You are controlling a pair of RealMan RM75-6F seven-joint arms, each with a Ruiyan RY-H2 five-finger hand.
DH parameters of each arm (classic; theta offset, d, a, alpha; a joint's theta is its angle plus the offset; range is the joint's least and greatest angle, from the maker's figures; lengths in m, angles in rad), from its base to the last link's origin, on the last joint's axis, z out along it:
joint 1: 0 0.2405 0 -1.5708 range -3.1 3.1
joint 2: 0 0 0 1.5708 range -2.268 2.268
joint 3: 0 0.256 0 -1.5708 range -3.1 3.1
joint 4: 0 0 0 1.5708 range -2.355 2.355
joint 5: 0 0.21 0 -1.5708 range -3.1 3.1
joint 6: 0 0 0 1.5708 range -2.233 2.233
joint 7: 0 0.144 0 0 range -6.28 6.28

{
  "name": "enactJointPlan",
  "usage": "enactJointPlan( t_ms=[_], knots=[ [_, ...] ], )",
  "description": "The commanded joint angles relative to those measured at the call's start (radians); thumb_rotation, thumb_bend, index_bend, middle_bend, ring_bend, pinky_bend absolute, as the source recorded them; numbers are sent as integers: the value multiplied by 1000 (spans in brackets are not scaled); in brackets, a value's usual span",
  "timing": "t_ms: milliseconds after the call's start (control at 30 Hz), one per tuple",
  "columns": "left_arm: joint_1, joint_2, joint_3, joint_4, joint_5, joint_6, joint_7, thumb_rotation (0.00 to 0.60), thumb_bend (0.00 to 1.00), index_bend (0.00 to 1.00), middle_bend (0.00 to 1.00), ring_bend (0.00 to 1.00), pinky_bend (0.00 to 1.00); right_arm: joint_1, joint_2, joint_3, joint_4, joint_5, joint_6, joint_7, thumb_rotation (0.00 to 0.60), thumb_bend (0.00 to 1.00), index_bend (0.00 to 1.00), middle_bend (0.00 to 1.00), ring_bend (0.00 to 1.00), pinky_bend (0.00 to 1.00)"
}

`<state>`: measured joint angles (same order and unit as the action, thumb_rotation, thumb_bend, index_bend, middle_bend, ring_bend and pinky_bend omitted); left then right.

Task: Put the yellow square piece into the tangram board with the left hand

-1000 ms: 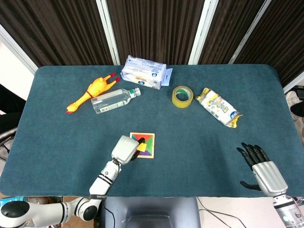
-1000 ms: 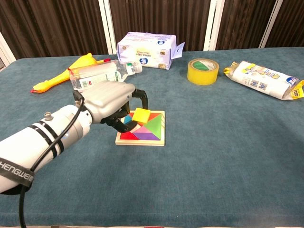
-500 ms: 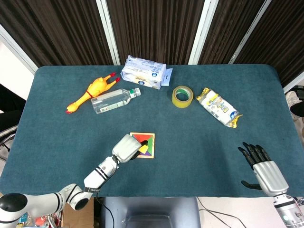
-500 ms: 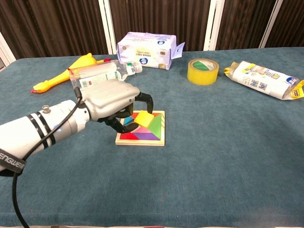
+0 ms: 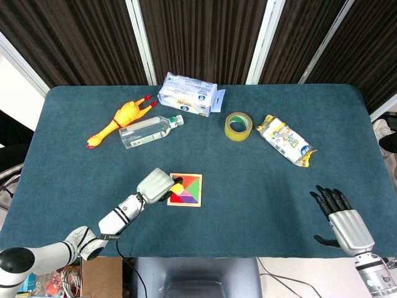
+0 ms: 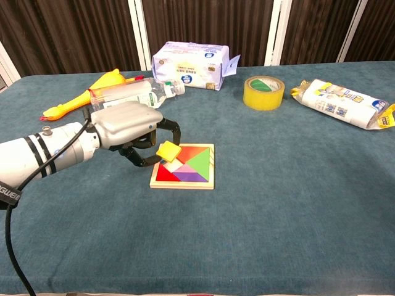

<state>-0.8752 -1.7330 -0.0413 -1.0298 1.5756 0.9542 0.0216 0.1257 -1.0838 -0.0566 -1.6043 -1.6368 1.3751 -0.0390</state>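
While the head view looks down on the blue tabletop, it shows one tangram board, one rubber chicken, one clear bottle, one white tissue pack, one roll of yellow tape and one snack packet. One left hand lies at the board's left edge, and a bit of the yellow square piece peeks out at its fingertips, over the board's upper left corner. One right hand rests near the lower right corner, well apart from everything, holding nothing, fingers extended and a little apart.

From the chest view the same count holds: one board, chicken, bottle, tissue pack, tape and packet. Here the left hand pinches the yellow square piece at its fingertips. The piece is tilted and raised above the board's far left corner, not seated among the coloured pieces. The right hand does not show in this view.
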Motion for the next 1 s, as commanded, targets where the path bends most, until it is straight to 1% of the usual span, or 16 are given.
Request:
enactJointPlan(
  t_ms=[33, 167, 333, 633, 733, 1000],
  knots=[
    [-10, -20, 10, 35, 13, -5, -5, 600, 415, 637, 1000, 1000, 1000, 0, 1, 0, -1, 0, 1, 2, 600, 143, 0, 0, 0, 0],
    [-22, -46, 11, 80, 20, -9, 0, 600, 414, 641, 1000, 1000, 1000, -1, 5, 2, -1, 4, 3, 10, 600, 142, 0, 0, 0, 0],
    [-34, -69, 6, 120, 15, -18, -36, 600, 413, 649, 1000, 1000, 1000, 0, 9, 1, 0, 3, 2, 22, 600, 143, 0, 0, 0, 0],
    [-47, -91, 27, 182, 38, -15, -68, 600, 413, 655, 1000, 1000, 1000, -1, 11, 4, 0, 7, 4, 24, 600, 143, 0, 0, 0, 0],
    [-53, -101, 36, 208, 50, -11, -60, 600, 412, 651, 1000, 1000, 1000, -1, 11, 4, 0, 8, 4, 23, 600, 142, 0, 0, 0, 0],
    [-49, -106, 47, 223, 57, 2, -39, 600, 413, 634, 1000, 1000, 1000, -2, 13, 4, -2, 8, 6, 25, 600, 143, 0, 0, 0, 0]
  ],
)
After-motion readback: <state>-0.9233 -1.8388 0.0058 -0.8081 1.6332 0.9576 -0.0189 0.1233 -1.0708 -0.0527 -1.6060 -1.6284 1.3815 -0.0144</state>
